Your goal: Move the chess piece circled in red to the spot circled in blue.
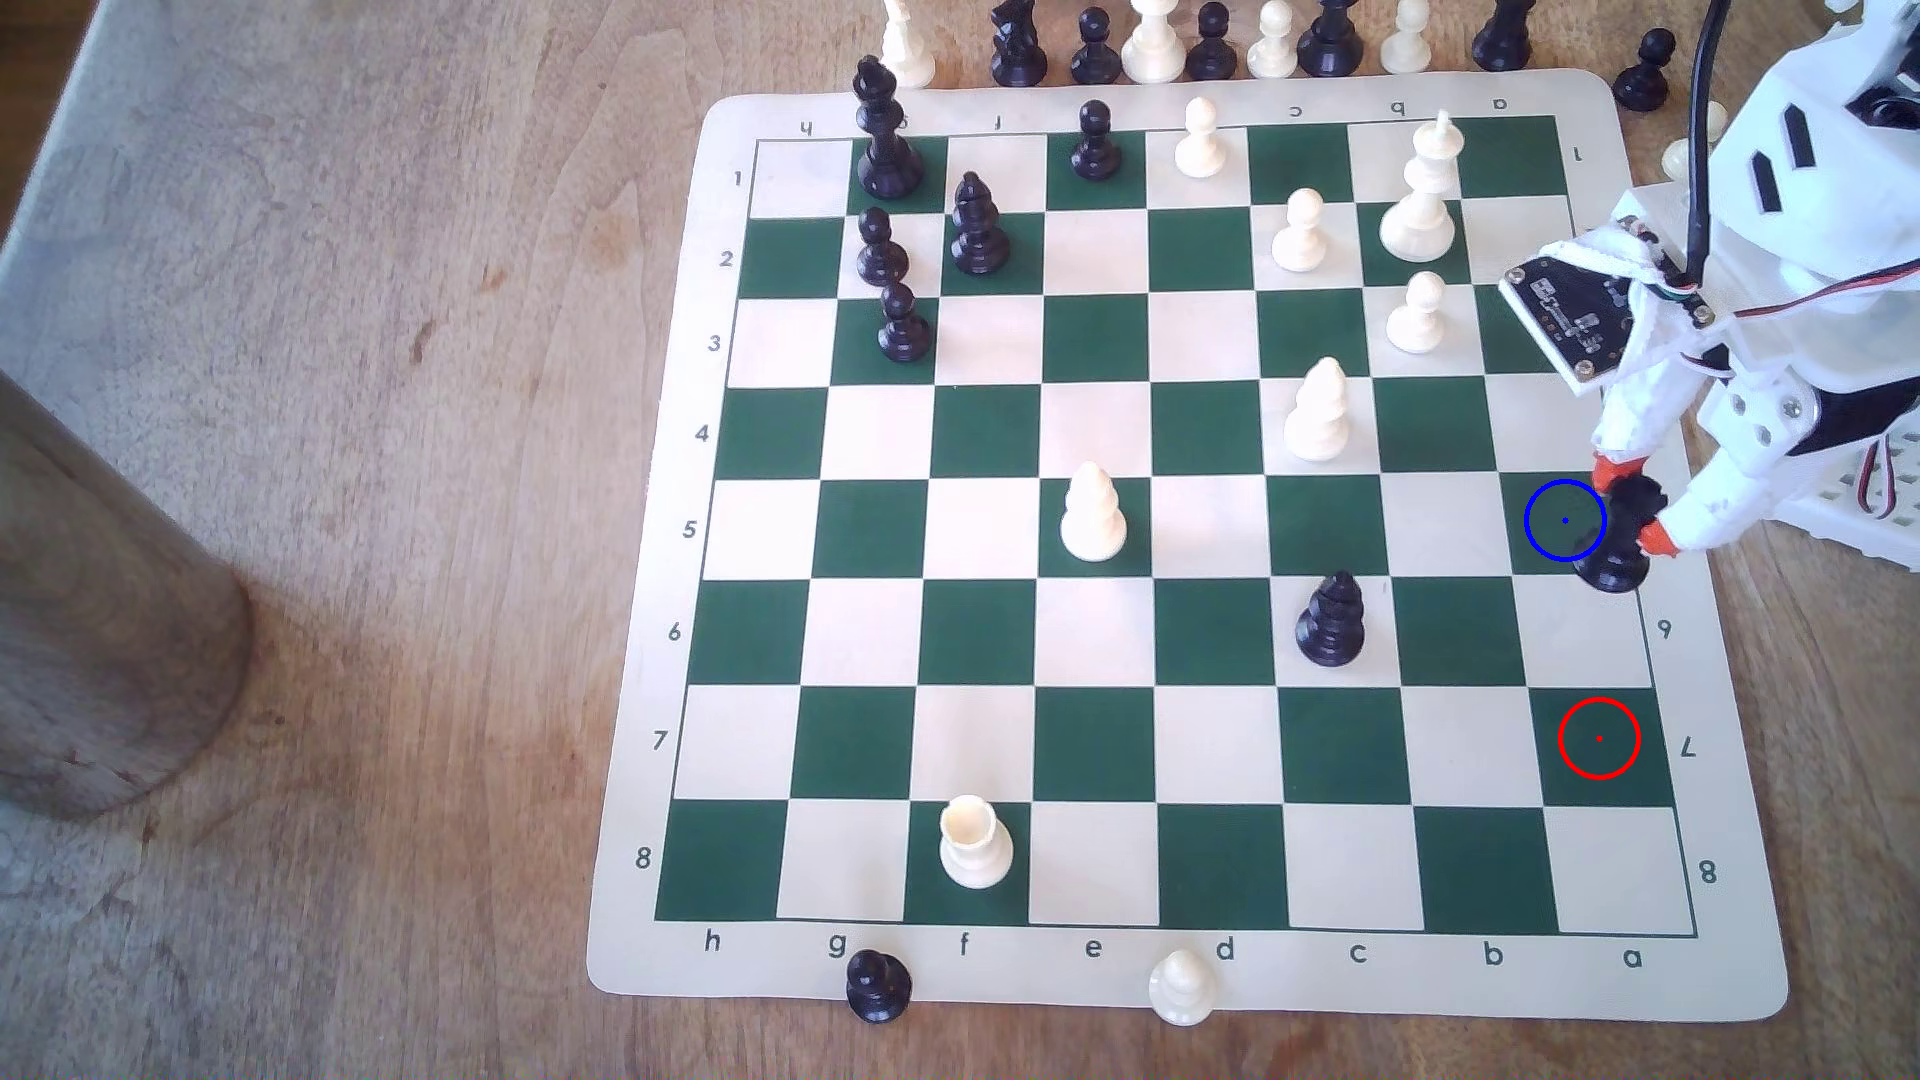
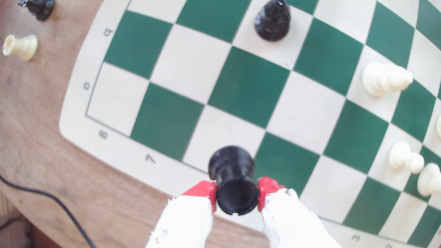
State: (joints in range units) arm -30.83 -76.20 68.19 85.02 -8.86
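The chess piece, a squat black rook (image 1: pixel 1617 542) (image 2: pixel 232 181), is pinched at its notched top by my gripper (image 1: pixel 1633 506) (image 2: pixel 237 193), which is shut on it. Its red fingertips (image 2: pixel 202 188) press against both sides of the rook. In the exterior view the rook's base sits just right of the spot (image 1: pixel 1565 520), a green square with a blue ring at the board's right edge, and overlaps the ring's lower right. I cannot tell whether the base touches the board. The green square with the red ring (image 1: pixel 1599 738) stands empty two rows nearer.
A black bishop (image 1: pixel 1331 621) (image 2: pixel 272 21) stands two files to the exterior view's left of the rook. White pieces (image 1: pixel 1317 410) fill the board's far right part. Captured pieces (image 1: pixel 1153 42) line the far edge. A white basket (image 1: pixel 1870 498) lies under the arm.
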